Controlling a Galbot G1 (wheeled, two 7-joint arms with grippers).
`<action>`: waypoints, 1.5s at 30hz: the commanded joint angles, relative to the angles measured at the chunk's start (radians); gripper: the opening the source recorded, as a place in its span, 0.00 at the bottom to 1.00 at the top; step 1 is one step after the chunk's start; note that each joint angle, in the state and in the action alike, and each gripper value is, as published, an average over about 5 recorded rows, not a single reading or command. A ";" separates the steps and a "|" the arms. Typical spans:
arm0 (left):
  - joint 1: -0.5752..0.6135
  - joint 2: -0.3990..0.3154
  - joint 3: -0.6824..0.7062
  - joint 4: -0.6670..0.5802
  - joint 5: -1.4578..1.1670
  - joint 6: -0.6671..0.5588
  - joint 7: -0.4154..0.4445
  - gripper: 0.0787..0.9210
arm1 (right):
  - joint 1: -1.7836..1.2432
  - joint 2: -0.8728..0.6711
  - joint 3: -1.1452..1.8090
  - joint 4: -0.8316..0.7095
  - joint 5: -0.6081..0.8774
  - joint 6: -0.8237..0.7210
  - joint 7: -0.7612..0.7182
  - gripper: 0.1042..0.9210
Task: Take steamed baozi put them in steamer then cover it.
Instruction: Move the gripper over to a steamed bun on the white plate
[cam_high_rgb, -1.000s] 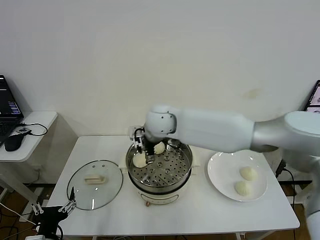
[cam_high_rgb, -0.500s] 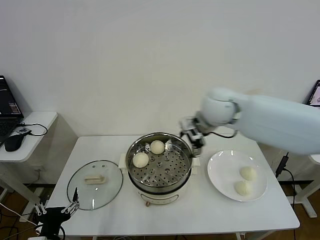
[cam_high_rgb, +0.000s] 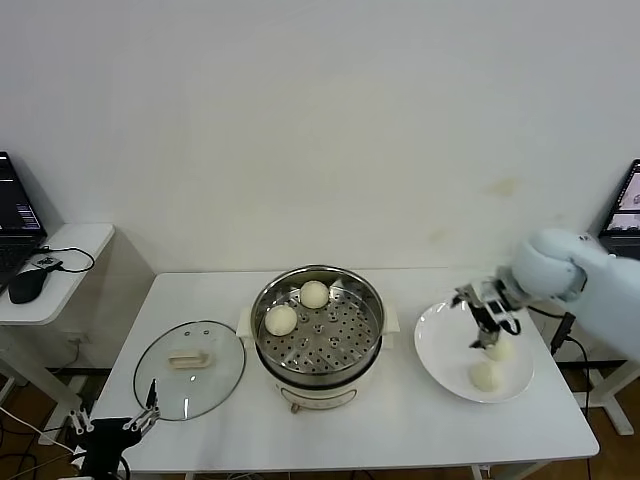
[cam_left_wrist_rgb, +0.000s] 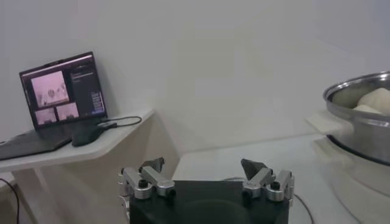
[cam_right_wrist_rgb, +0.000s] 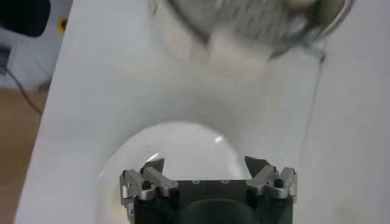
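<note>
The steamer (cam_high_rgb: 318, 335) stands mid-table with two baozi inside, one (cam_high_rgb: 281, 320) at its left and one (cam_high_rgb: 315, 294) at the back. Two more baozi (cam_high_rgb: 499, 350) (cam_high_rgb: 486, 375) lie on the white plate (cam_high_rgb: 440, 345) at the right. My right gripper (cam_high_rgb: 487, 318) is open and empty, over the plate's back part, just behind the farther of those buns; its wrist view shows the plate (cam_right_wrist_rgb: 177, 143) below the open gripper (cam_right_wrist_rgb: 205, 163). The cover (cam_high_rgb: 190, 368) lies flat on the table left of the steamer. My left gripper (cam_high_rgb: 112, 425) is open, parked below the table's front left corner.
A side table (cam_high_rgb: 45, 270) with a laptop and mouse stands at the far left, also in the left wrist view (cam_left_wrist_rgb: 61, 149). The steamer's rim (cam_left_wrist_rgb: 359, 115) shows at that view's edge. Another screen (cam_high_rgb: 628, 200) is at the far right.
My right gripper has let go of a baozi in the steamer and swung right, from over the steamer's left side to over the plate. The left arm has not moved.
</note>
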 joint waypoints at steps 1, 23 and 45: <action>0.005 -0.004 -0.003 0.002 0.002 0.001 0.001 0.88 | -0.369 -0.057 0.260 -0.079 -0.158 0.044 0.005 0.88; 0.015 -0.007 -0.024 0.013 0.008 0.002 0.001 0.88 | -0.446 0.086 0.300 -0.216 -0.170 0.034 0.070 0.88; 0.006 -0.009 -0.024 0.021 0.006 0.002 0.001 0.88 | -0.384 0.112 0.264 -0.225 -0.154 -0.005 0.051 0.75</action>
